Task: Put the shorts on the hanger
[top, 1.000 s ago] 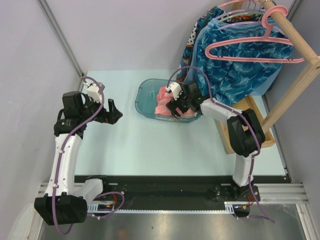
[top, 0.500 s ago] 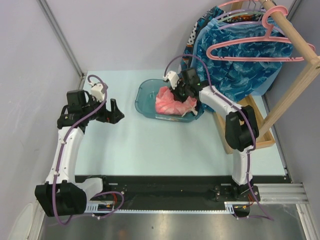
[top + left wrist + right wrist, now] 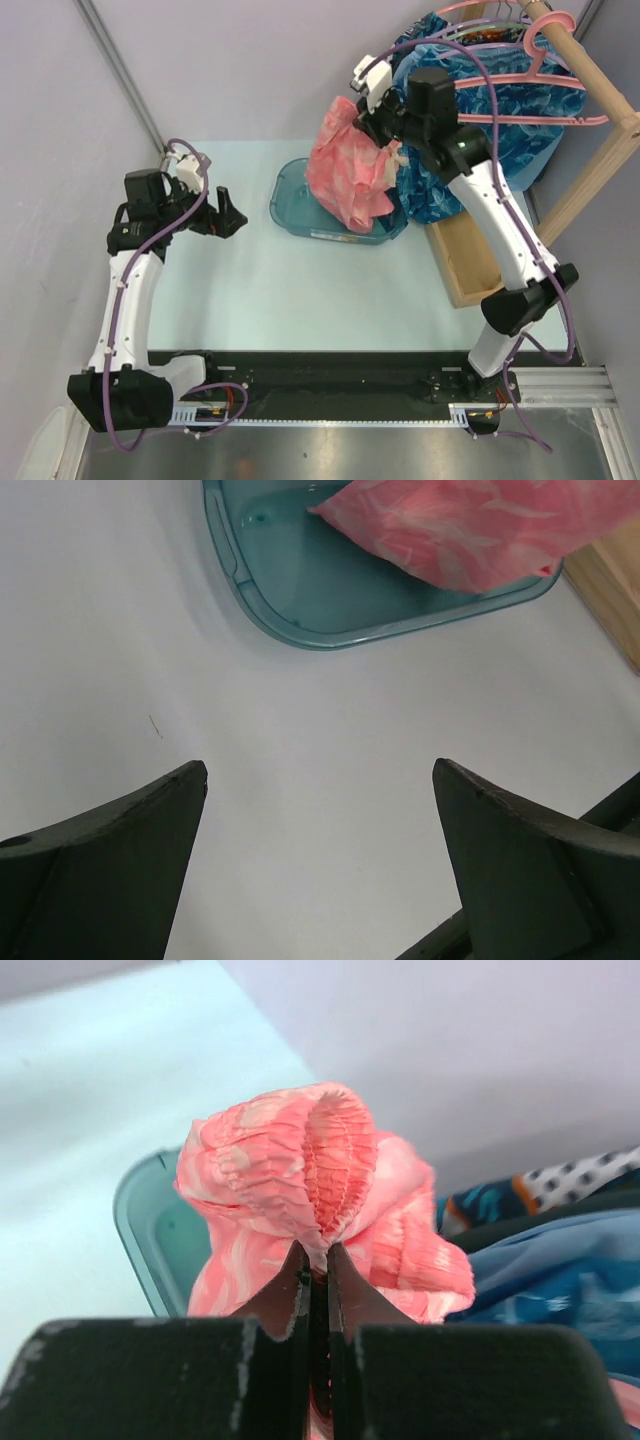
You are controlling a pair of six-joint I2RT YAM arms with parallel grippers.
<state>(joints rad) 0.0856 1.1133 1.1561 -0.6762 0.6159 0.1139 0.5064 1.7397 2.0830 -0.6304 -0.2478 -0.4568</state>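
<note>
**dan:** Where are things at? I see the shorts (image 3: 350, 175) dangling near the top middle of the overhead view.

**kit:** Yep, the right tool (image 3: 318, 1260) is clamped tight on a bunch of the elastic waistband. The rest hangs over the teal tub (image 3: 290, 205). From the left wrist view I can't tell if the bottom end is clear of the tub floor. The left tool (image 3: 320, 780) is spread wide with nothing in it, over bare tabletop (image 3: 300, 290) at the left of the frame.

**dan:** Which way do they point?

**kit:** Waistband up at the tool, legs down. In the overhead view the long axis runs nearly top to bottom, so basically they hang straight down, all scrunched up.

**dan:** So how do you do this bit well?

**kit:** I'd say don't go for the hanger (image 3: 585, 118) in the upper right yet. One pinch leaves the waistband a crumpled loop. I'd bring the left tool over to take the waistband a little way along and stretch it flat. That should leave a straight edge to feed over the hanger. Also keep away from the blue clothes (image 3: 520, 150) right behind, they'd snag easily.
</note>
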